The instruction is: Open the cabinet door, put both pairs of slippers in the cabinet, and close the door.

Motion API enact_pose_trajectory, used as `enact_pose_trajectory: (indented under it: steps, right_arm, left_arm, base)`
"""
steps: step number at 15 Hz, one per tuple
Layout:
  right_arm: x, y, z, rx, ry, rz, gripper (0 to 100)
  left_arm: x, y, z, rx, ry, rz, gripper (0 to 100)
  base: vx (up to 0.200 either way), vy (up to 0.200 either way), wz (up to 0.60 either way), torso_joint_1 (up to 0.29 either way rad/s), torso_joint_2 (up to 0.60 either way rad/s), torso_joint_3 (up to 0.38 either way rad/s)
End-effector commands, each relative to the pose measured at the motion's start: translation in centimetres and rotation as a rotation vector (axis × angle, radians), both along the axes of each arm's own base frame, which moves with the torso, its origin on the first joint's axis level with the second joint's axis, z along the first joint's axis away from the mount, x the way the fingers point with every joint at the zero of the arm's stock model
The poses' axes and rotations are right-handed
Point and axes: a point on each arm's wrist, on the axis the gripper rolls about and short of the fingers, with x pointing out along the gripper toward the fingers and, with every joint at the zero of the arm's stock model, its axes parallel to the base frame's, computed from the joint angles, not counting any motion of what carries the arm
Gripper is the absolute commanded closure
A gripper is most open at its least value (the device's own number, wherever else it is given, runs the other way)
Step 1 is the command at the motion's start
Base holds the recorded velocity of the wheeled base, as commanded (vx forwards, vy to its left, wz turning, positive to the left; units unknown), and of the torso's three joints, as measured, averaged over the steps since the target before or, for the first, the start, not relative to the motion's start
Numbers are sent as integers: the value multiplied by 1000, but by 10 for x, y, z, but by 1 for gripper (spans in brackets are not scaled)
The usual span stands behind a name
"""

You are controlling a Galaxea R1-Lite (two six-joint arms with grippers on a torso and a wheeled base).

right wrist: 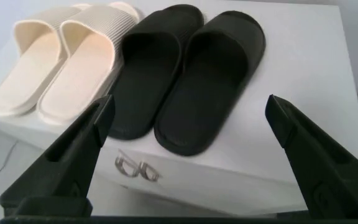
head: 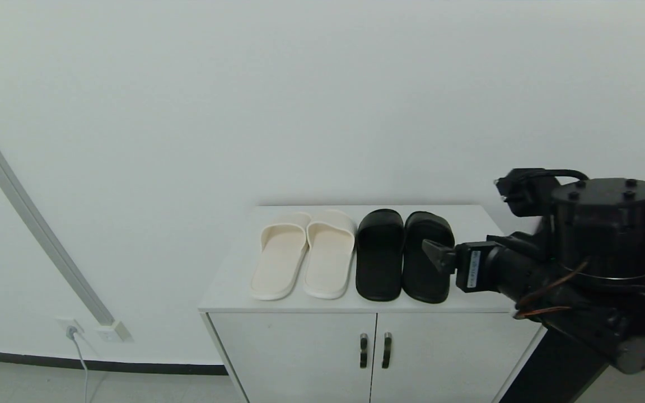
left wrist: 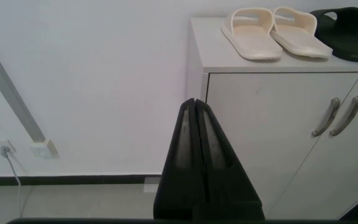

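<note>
Your right gripper point(right wrist: 188, 121) is spread wide and has hold of nothing. It hangs over the front right part of the cabinet point(head: 300, 352) top. In its wrist view the black slippers point(head: 378, 257) lie framed between its two fingers point(right wrist: 82, 143), further in on the cabinet top. In the head view its tip shows over the outer edge of the right-hand black slipper, about halfway along. It does not touch the slipper.

Both pairs are on top of the cabinet, lined up in one row with toes toward the wall and heels at the front edge. The black pair is on the right half of the cabinet top. The cream slippers point(head: 328, 257) are just beside them on the left half, the inner cream slipper close against the inner black one.

Both cabinet doors are closed, and their two handles point(head: 375, 350) stand upright side by side at the centre seam, untouched.

Your left gripper point(left wrist: 195, 107) is pressed fully together with nothing between its fingers. It sits about level with the cabinet top, off the cabinet's front left corner and apart from it.

To the cabinet's left, a wall socket point(head: 69, 326) with a cable plugged in sits low on the wall. A grey duct point(head: 31, 218) slants up the wall from beside it.
</note>
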Motion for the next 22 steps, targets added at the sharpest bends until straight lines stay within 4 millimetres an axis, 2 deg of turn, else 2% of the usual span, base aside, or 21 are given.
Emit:
enact_pose_trajectory:
  steps: [1, 6, 13, 19, 22]
  right_arm:
    - [21, 33, -21, -53, 33, -38, 0]
    - [56, 65, -48, -48, 68, -107, 0]
    - [119, 78, -72, -50, 54, -236, 0]
    - [148, 84, -86, -51, 48, -269, 0]
    - [156, 83, -84, -38, 37, -281, 0]
  left_arm:
    - [0, 0, 0, 0, 1, -1, 100]
    - [0, 0, 0, 0, 1, 1, 100]
    - [0, 0, 0, 0, 0, 1, 100]
    - [0, 0, 0, 0, 1, -1, 100]
    - [0, 0, 0, 0, 0, 1, 100]
  base:
    - [0, 0, 0, 0, 0, 0]
    - [0, 0, 0, 0, 0, 0]
    - [0, 0, 0, 0, 0, 0]
    - [0, 0, 0, 0, 0, 0]
    - [0, 0, 0, 0, 0, 0]
